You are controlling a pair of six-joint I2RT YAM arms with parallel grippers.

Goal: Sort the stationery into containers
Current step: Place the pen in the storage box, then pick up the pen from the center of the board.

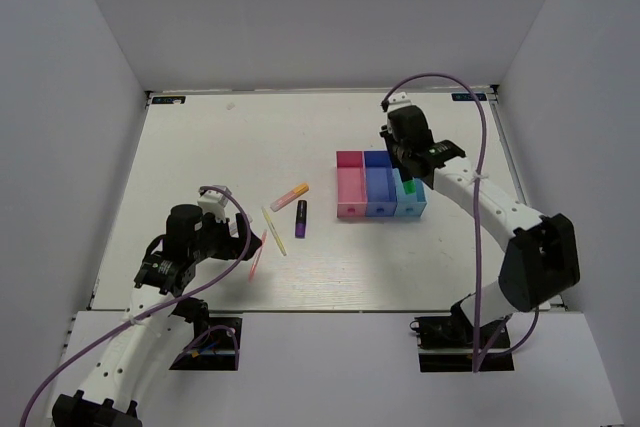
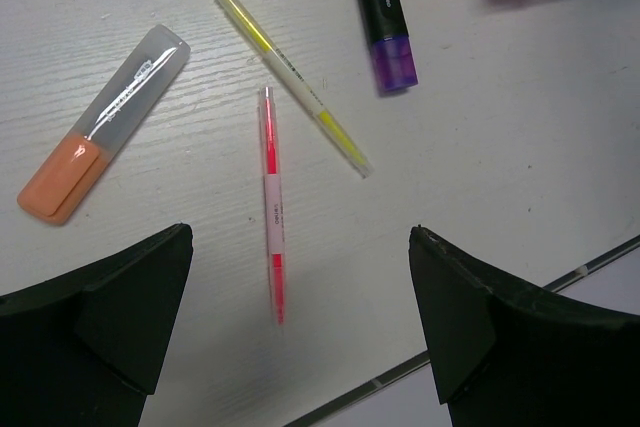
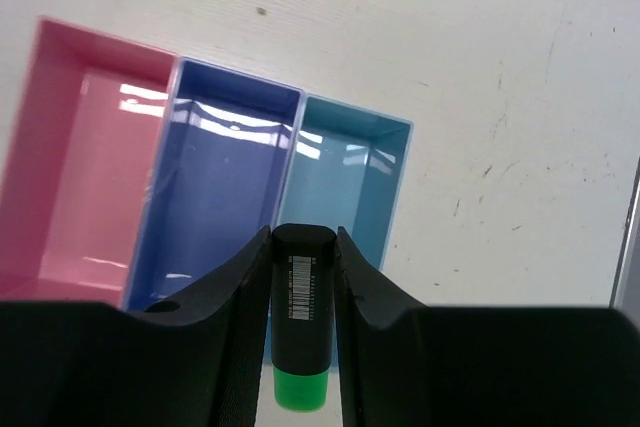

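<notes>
Grip of R end effector (image 3: pixel 302 243) on green highlighter (image 3: pixel 302 332) (L end effector (image 2: pixel 300 237) agape)

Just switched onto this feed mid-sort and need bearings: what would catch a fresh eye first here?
First, the right gripper, shut on the green highlighter and poised about over the light blue bin at the right end of the row. Then the open left gripper above the pink-red pen, with the yellow pen and purple highlighter lying loose beside it.
</notes>
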